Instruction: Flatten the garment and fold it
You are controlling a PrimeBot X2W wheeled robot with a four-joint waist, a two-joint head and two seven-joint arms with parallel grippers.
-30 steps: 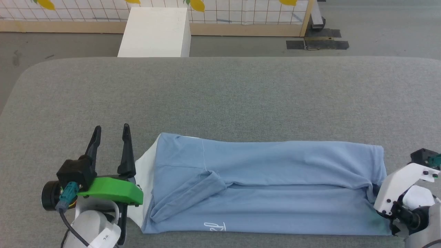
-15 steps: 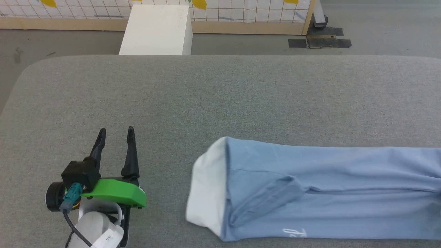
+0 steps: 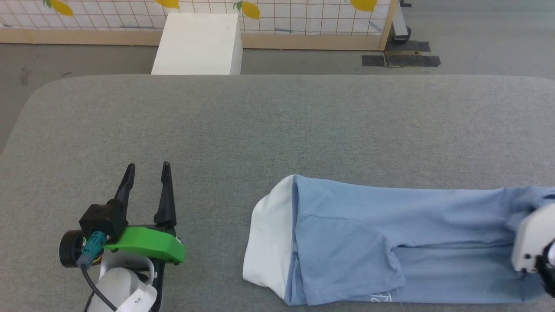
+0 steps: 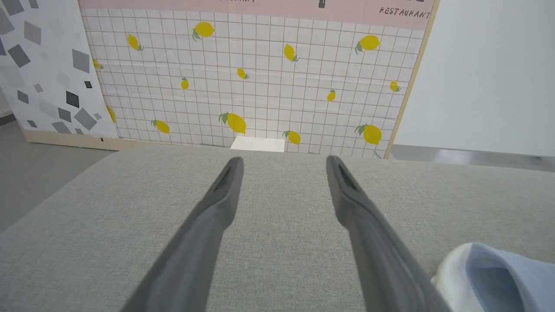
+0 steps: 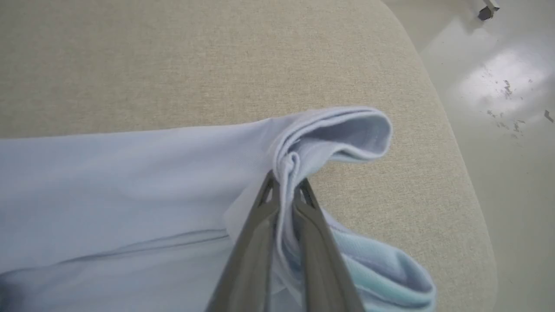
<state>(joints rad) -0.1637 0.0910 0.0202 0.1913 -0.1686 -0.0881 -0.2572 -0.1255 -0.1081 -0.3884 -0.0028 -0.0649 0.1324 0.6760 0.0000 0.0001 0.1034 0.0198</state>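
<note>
Right gripper (image 5: 286, 180): the right wrist view has both fingers clamped on a bunched fold at the garment's (image 5: 130, 173) end. The head view hides that pinch behind white housing. Left gripper (image 3: 148, 165): fingers spread, holding nothing, over the grey table (image 3: 277, 121), apart from the garment's white neck end. Garment lies as a long folded strip along the near edge. Past the far edge is a white box (image 3: 197, 43). The left wrist view adds a lemon-print wall (image 4: 260, 78).
</note>
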